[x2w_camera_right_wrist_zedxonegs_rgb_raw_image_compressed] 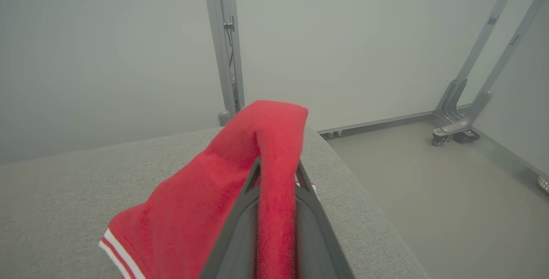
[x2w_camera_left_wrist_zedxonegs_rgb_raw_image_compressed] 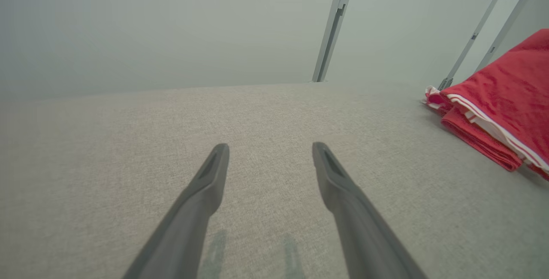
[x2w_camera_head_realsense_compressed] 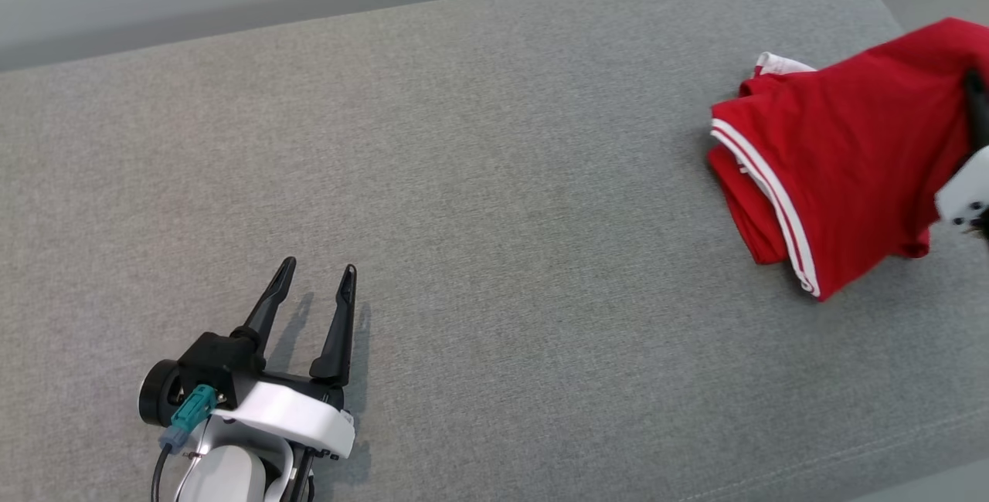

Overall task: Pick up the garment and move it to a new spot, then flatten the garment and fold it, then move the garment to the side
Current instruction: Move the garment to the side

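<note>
Garment (x2w_camera_head_realsense_compressed: 834, 170) first: it is red with white stripes along one edge, bunched in folded layers at the far right end of the grey cushion (x2w_camera_head_realsense_compressed: 494, 178), close to where the cushion rounds off. Its lower folds lie on the fabric surface, while its right-hand part rises off the cushion toward my right gripper (x2w_camera_head_realsense_compressed: 975, 81), which sits at the right edge of the head view. From my right wrist, a ridge of the red cloth (x2w_camera_right_wrist_zedxonegs_rgb_raw_image_compressed: 206, 201) runs up between my two dark fingers and drapes over their tips, so my right gripper (x2w_camera_right_wrist_zedxonegs_rgb_raw_image_compressed: 279, 165) is pinched on a fold of the garment. Past the cushion's end lie the grey floor (x2w_camera_right_wrist_zedxonegs_rgb_raw_image_compressed: 429, 193), a metal post (x2w_camera_right_wrist_zedxonegs_rgb_raw_image_compressed: 223, 43) against the pale wall, and a wheeled frame foot (x2w_camera_right_wrist_zedxonegs_rgb_raw_image_compressed: 454, 133). My left gripper (x2w_camera_head_realsense_compressed: 320, 265) is low over the cushion at the lower left, well apart from the garment, its fingers spread with nothing between them. From that wrist my left gripper (x2w_camera_left_wrist_zedxonegs_rgb_raw_image_compressed: 270, 146) points across bare cushion, with the garment (x2w_camera_left_wrist_zedxonegs_rgb_raw_image_compressed: 506, 111) off to the right.
</note>
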